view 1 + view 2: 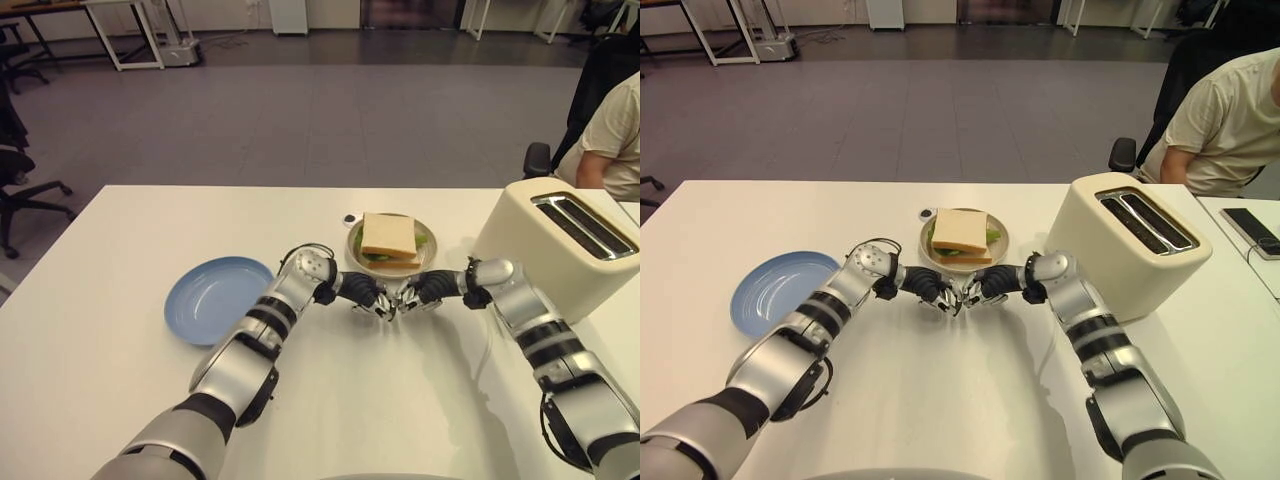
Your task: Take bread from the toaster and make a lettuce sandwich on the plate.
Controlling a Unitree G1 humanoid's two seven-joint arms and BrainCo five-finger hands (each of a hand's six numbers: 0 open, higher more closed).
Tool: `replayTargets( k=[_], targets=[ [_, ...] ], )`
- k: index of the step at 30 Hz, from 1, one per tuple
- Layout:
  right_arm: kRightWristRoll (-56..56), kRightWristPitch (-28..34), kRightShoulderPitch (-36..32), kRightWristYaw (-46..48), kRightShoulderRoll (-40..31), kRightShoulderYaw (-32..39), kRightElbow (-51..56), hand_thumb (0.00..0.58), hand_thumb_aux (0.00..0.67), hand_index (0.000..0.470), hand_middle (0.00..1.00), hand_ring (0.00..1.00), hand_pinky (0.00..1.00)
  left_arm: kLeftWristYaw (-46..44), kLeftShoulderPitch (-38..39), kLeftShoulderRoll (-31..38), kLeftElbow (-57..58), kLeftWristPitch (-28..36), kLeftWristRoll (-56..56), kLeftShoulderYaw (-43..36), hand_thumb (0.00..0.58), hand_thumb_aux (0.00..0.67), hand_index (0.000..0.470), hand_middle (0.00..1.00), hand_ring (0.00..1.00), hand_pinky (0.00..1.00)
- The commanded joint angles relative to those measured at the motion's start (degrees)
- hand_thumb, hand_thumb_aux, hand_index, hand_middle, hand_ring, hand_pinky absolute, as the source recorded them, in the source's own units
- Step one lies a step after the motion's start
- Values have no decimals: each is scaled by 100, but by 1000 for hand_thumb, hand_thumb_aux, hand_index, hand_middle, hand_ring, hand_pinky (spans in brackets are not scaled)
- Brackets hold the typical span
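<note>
Surface: a white surface [100,380] in an office room with a grey floor beyond it.
Sandwich: a sandwich [390,238] is assembled, two slices of pale square bread with a light brown crust, stacked almost squarely. The top slice faces up, flat and plain.
Lettuce: green lettuce [421,240] peeks out between the slices along the near and right edges.
Plate: the sandwich lies in the middle of a small round pale plate [352,250], at the middle of the surface towards its far edge.
Left hand: the left hand [368,294] is held above the surface just in front of the plate, fingers curled in, grasping nothing.
Right hand: the right hand [425,290] is held just beside the left one, fingertips nearly meeting it, also curled and holding nothing.
Toaster: a cream toaster [520,240] stands right of the plate, near but apart from it, its two slots facing up.
Blue plate: a blue plate [215,298] sits left of the sandwich, well apart, beside the left forearm.
Small object: a small round thing [350,218] lies just beside the plate's far left rim; what it is cannot be told.
</note>
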Motion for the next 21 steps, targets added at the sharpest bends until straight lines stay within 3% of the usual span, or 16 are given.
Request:
replayTargets(
  k=[1,2,7,11,15,21],
  targets=[
    [1042,857,546,-1318,440,-1672,-2278,0,0,0,0,0,0,-45,680,50,-2583,1514,-1944,1342,168,105,74,0,0,0],
    [1124,1025,688,-1731,584,-1992,-2648,0,0,0,0,0,0,485,788,3,-2825,1578,-2090,1714,0,0,0,0,0,0],
    [1068,1255,1595,-3403,1421,-2353,-4424,0,0,0,0,0,0,2428,1964,218,-4719,1828,-2002,2668,0,0,0,0,0,0],
    [541,657,2430,-4519,1995,-2097,-5127,0,0,0,0,0,0,3603,2649,-22,-5582,1895,-1985,2979,0,0,0,0,0,0],
    [90,-296,3063,-5096,2287,-1609,-5044,0,0,0,0,0,0,4410,3119,-384,-6018,1478,-1657,2728,0,0,0,0,0,0],
    [-247,-1108,3400,-5468,2391,-1228,-4886,0,0,0,0,0,0,4884,3444,-545,-5995,628,-1248,2488,0,0,0,0,0,0]
  ],
)
